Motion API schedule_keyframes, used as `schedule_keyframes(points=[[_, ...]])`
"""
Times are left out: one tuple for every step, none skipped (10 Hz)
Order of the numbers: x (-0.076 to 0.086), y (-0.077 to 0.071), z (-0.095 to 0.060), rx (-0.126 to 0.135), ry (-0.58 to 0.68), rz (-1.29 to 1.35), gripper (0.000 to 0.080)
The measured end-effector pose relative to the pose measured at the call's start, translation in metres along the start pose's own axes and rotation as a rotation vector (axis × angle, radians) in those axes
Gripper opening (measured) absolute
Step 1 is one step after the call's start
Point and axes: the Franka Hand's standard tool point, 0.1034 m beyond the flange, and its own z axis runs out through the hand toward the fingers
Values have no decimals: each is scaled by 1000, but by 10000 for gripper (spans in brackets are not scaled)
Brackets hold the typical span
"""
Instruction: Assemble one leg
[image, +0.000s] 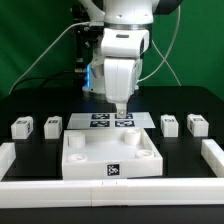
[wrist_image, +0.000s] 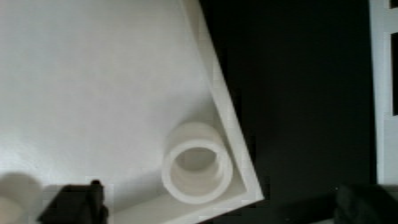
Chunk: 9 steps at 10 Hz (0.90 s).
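Four small white legs with square tags stand on the black table: two on the exterior view's left (image: 22, 127) (image: 51, 125) and two on its right (image: 170, 124) (image: 197, 125). The large white tray-like piece (image: 95, 158) with round corner sockets lies in the middle front. My gripper (image: 121, 112) hangs above the tray's back edge, near its back corner on the exterior view's right, far from every leg. In the wrist view my gripper (wrist_image: 222, 205) is open and empty, its dark fingertips (wrist_image: 75, 200) either side of a tray corner with a round socket (wrist_image: 196, 160). No leg shows there.
The marker board (image: 100, 121) lies flat behind the tray, under the gripper. Low white rails border the table on the exterior view's left (image: 10, 155), its right (image: 213, 155) and along the front (image: 110, 195). A green backdrop and cables are behind the arm.
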Motion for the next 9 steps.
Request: schedule_keyframes(points=[[-8, 2, 6, -25, 3, -147, 650], [-14, -3, 13, -12, 3, -154, 650], [-15, -6, 18, -9, 2, -198, 650], [-18, -6, 22, -6, 1, -251, 650], [-22, -7, 26, 0, 1, -297, 650], [-25, -9, 33, 9, 3, -315, 650], [-27, -12, 40, 23, 5, -317, 650], [-28, -13, 45, 33, 7, -311, 650], [-27, -13, 47, 36, 7, -295, 650]])
